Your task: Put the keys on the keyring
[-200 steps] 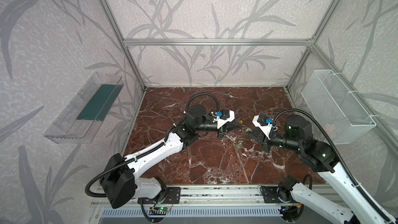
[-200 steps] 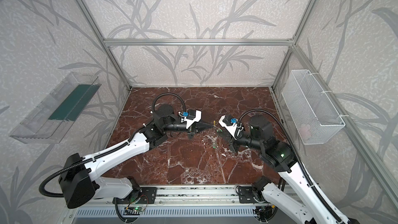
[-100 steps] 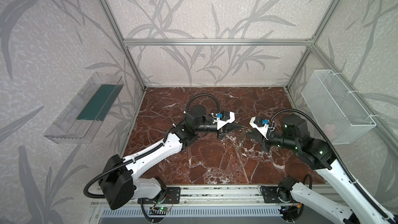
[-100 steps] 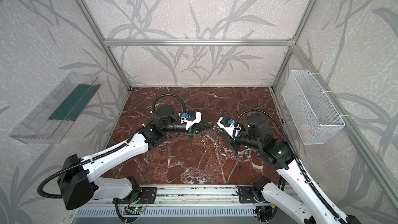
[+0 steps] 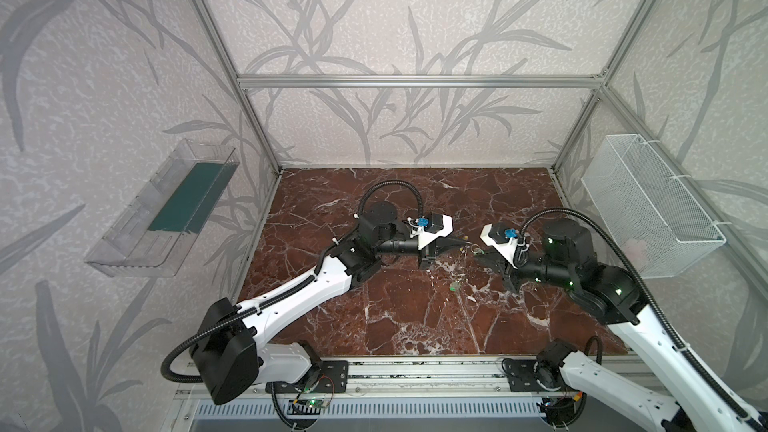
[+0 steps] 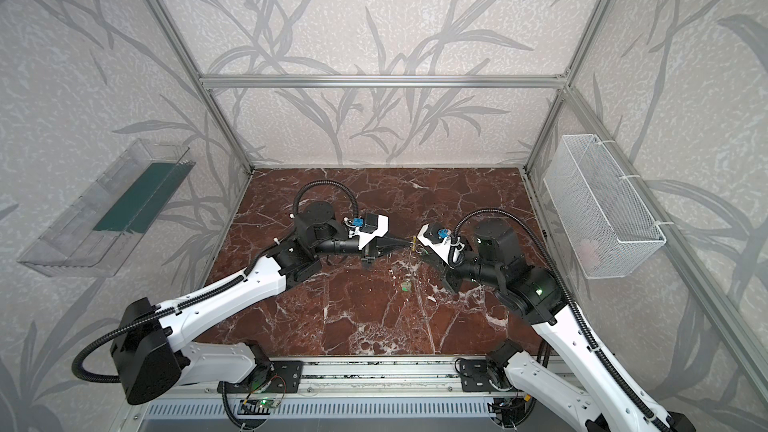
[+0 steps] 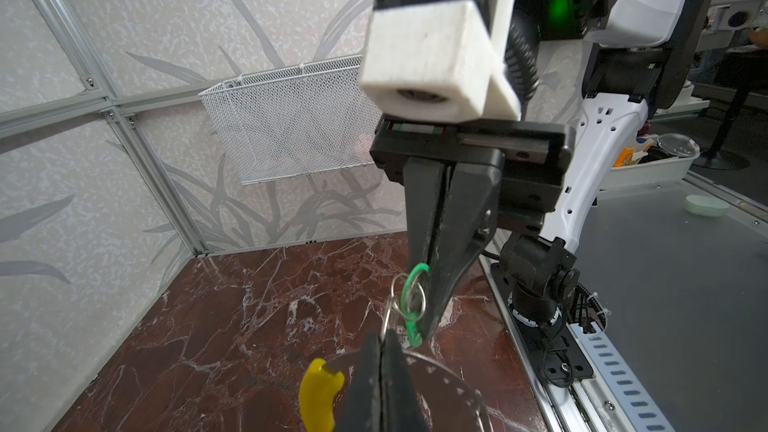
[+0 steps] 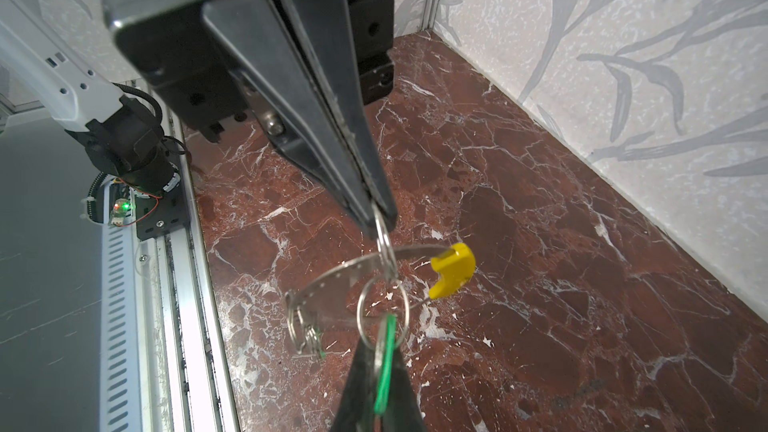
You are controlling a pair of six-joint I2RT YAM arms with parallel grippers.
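Just now the key [image 8: 386,351] has been nudged closer to the keyring [image 8: 332,282]. Over the last second the right arm eased leftward in both top views, while the left arm barely moved. Both things hang in the air at the middle of the top views, above the table [image 5: 395,317].

At the centre of the right wrist view the key's small ring [image 8: 360,311] sits right against the keyring's perforated band, near the yellow sleeve [image 8: 453,270]. Whether it has already slipped onto the band, I can't tell.

The right gripper [image 7: 434,309] is clamped shut on the key, and the left gripper [image 8: 379,216] is pinched tight on the keyring, as both were a second ago. To my eye the threading is under way, not finished. The gap has closed, and the next bit calls for a fine slide along the band.

A second green thing looks to hang from the keyring, below the grippers in the frame.
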